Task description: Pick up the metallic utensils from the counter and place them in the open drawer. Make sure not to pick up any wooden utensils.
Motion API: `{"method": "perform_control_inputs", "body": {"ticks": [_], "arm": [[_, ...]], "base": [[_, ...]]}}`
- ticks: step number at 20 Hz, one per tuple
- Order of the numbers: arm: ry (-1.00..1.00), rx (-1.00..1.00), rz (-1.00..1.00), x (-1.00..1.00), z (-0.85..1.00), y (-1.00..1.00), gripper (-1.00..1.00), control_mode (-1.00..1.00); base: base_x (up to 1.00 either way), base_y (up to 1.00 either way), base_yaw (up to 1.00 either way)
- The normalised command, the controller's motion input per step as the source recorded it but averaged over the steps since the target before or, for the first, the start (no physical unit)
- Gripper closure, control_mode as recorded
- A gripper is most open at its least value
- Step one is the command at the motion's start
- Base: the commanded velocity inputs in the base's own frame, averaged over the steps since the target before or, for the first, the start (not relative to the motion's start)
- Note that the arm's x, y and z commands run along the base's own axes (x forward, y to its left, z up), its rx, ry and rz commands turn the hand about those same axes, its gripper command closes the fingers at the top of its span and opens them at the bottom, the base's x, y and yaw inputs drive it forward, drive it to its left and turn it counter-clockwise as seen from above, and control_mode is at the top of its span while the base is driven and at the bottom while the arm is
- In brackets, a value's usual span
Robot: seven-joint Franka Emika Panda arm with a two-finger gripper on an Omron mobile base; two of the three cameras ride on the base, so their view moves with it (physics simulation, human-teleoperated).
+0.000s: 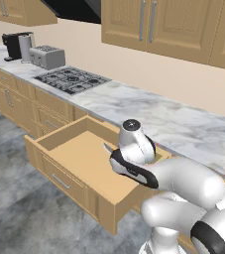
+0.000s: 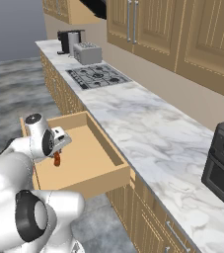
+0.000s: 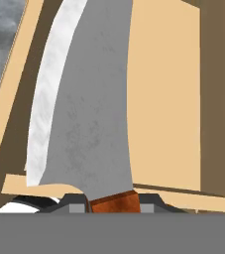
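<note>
Above the open drawer (image 1: 79,154), my gripper (image 2: 59,148) pinched the knife (image 3: 84,109) by its reddish-brown handle (image 2: 57,159), blade pointing out over the bare light-wood floor. The knife looked stiff, light and slick along the steel; I judged the handle the safest hold. Nothing lay in the drawer.

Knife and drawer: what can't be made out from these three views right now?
- Knife: in the left base view the arm covers all but the blade tip; in the hand view the bottom edge cuts the handle.
- Gripper: pads mostly cut off in the hand view, hidden behind the hand in the base views.
- Drawer: the arm covers part of the floor in both base views; the blade covers much in the hand view.
- Whether the knife touches the floor: unclear.
</note>
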Motion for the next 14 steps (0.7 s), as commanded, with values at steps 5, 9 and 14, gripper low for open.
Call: {"method": "perform_control_inputs", "body": {"ticks": [5, 9, 14], "arm": [[0.12, 0.0, 0.06, 0.48, -0.08, -0.01, 1.0, -1.0], [0.11, 0.0, 0.08, 0.44, -0.17, 0.0, 1.0, -1.0], [0.07, 0.0, 0.07, 0.41, -0.22, 0.01, 1.0, -1.0]], "base": [[0.0, 0.0, 0.0], [0.0, 0.0, 0.0], [0.0, 0.0, 0.0]]}}
